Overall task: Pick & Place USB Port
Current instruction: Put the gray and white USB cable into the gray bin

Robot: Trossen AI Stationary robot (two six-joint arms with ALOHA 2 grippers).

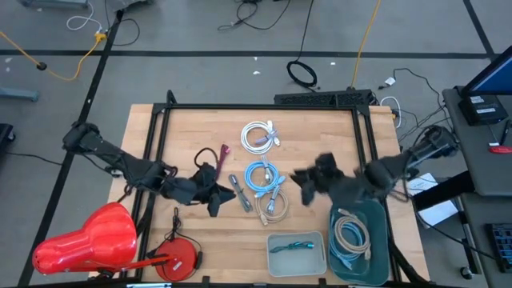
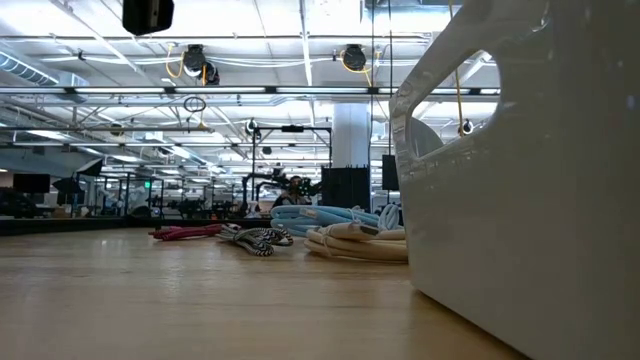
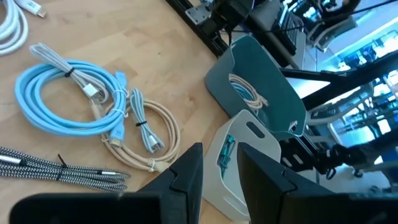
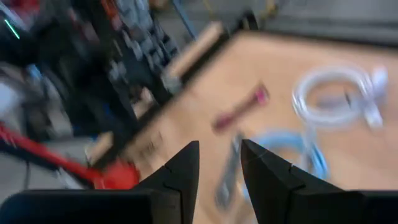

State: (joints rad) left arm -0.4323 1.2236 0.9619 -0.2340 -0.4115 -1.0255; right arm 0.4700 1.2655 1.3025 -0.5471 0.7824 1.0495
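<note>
My left jaws point(image 1: 214, 196) hover narrowly parted and empty at the counter's point(image 1: 320, 136) nine o'clock; my right jaws point(image 1: 308, 182) likewise at three o'clock. Blue cable point(image 1: 265, 175) lies between them, centre; white cable point(image 1: 260, 136) at twelve.

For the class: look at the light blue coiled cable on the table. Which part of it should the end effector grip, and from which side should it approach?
Probably best: grip the light blue coiled cable across the bundled strands where the tie cinches it, coming straight down from above. The coil lies flat, so only the top is exposed, and the tied section is its narrowest part.
</note>
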